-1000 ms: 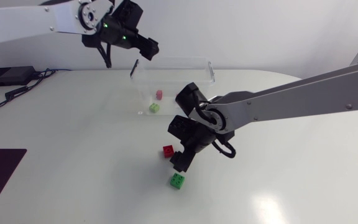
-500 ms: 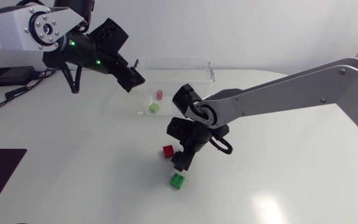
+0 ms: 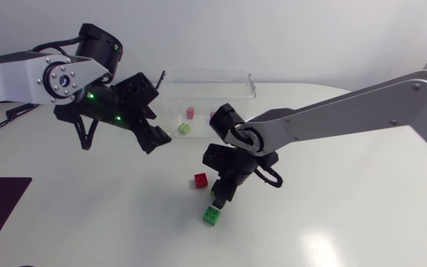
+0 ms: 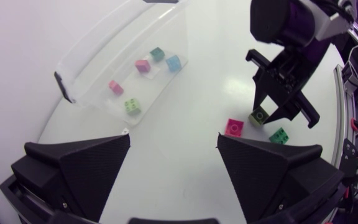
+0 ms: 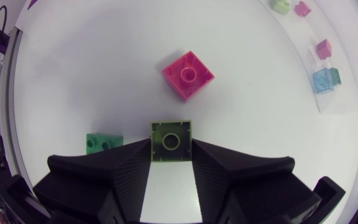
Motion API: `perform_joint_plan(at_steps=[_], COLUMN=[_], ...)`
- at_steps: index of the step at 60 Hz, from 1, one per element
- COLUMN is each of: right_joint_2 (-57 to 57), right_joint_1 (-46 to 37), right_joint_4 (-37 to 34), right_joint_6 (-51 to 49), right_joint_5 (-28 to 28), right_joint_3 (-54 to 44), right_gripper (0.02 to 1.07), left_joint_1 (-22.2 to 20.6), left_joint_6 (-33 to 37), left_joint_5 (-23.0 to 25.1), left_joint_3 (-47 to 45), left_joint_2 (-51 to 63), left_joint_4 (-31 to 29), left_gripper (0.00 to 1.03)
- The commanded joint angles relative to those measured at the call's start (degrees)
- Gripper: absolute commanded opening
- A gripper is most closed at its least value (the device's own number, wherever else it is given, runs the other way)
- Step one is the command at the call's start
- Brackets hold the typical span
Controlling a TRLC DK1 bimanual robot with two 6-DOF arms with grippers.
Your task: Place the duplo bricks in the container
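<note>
No text, label, brand, number or sign was legible in any view.

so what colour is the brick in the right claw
Olive green: the brick in the right claw shows best in the right wrist view.
</note>
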Motion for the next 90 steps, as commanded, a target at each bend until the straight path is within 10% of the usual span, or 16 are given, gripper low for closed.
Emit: perform_joint_plan(at_steps=[1, 76, 90], right_joint_2=[-4.99, -16.15, -12.55], right_joint_1=[-2.01, -17.48, -18.27], right_joint_4=[-0.62, -0.36, 0.34], right_joint_6=[-0.87, 6.87, 8.54], right_joint_5=[-0.39, -7.42, -7.68], right_joint_3=[-2.45, 11.09, 15.04], right_gripper=[0.34, 0.34, 0.34], left_joint_1=[-2.4, -13.12, -13.03], left_joint_6=[2.25, 4.8, 5.59], left_joint_5=[0.8, -0.08, 0.01], left_joint_3=[-2.58, 2.25, 2.51], left_joint_2=[1.4, 24.52, 25.83], left_joint_4=[0.39, 7.6, 7.6], left_gripper=[0.98, 0.98, 0.84])
